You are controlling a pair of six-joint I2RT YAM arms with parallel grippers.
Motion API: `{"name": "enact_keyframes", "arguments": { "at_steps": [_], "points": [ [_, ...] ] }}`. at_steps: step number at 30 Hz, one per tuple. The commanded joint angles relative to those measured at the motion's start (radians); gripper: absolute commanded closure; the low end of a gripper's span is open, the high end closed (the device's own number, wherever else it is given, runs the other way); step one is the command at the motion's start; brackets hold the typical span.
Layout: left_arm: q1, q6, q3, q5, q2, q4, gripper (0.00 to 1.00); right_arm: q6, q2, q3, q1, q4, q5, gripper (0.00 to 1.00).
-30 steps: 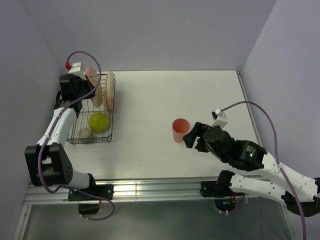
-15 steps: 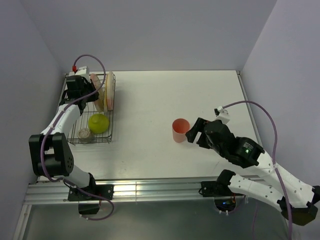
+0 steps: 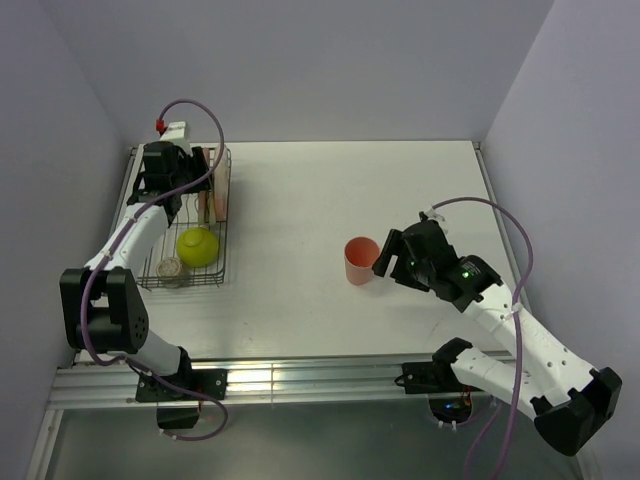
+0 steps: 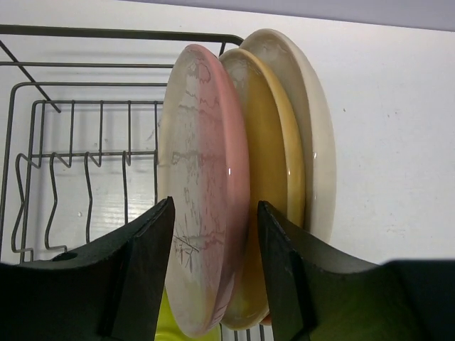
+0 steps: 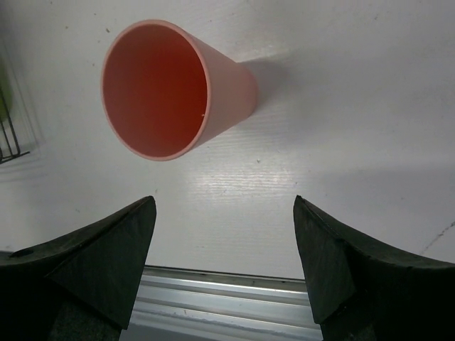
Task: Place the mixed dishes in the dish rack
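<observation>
The black wire dish rack [image 3: 150, 283] stands at the far left. Three plates stand on edge in it: a pink one [image 4: 206, 177], a yellow one [image 4: 274, 156] and a cream one [image 4: 313, 128]. My left gripper [image 3: 205, 175] straddles the pink plate, its fingers [image 4: 135, 277] close against both faces. The lime-green bowl [image 3: 197, 245] and the small grey dish [image 3: 170, 268] lie in the rack's near half. The salmon-pink cup [image 3: 361, 260] stands upright on the table. My right gripper [image 3: 385, 262] is open and empty just right of it; the cup [image 5: 160, 92] lies ahead of the fingertips.
Upright prongs [image 4: 71, 135] left of the plates hold nothing. An aluminium rail [image 5: 213, 305] runs along the table's near edge below the right gripper. The rack's corner [image 5: 7, 135] shows at the left of the right wrist view. Walls close in on the left, back and right.
My left gripper has brought the pink plate down from above the rack's back into a slot beside the other two plates. My right arm has changed pose, staying beside the cup.
</observation>
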Motion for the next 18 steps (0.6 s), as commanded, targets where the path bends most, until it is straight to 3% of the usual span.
{"name": "enact_keyframes", "arguments": {
  "at_steps": [1, 10, 14, 18],
  "points": [
    [-0.013, -0.016, 0.017, 0.000, -0.045, 0.053, 0.44, -0.054, 0.022, -0.017, -0.040, 0.079, -0.062, 0.15],
    [-0.023, -0.062, 0.027, -0.094, -0.173, 0.018, 0.42, -0.103, 0.120, -0.003, -0.115, 0.161, -0.157, 0.17],
    [-0.036, -0.103, 0.020, -0.155, -0.337, -0.009, 0.43, -0.111, 0.185, 0.032, -0.119, 0.179, -0.157, 0.18],
    [-0.050, -0.166, -0.037, -0.086, -0.512, 0.003, 0.44, -0.120, 0.287, 0.072, -0.124, 0.204, -0.148, 0.20]
  ]
}}
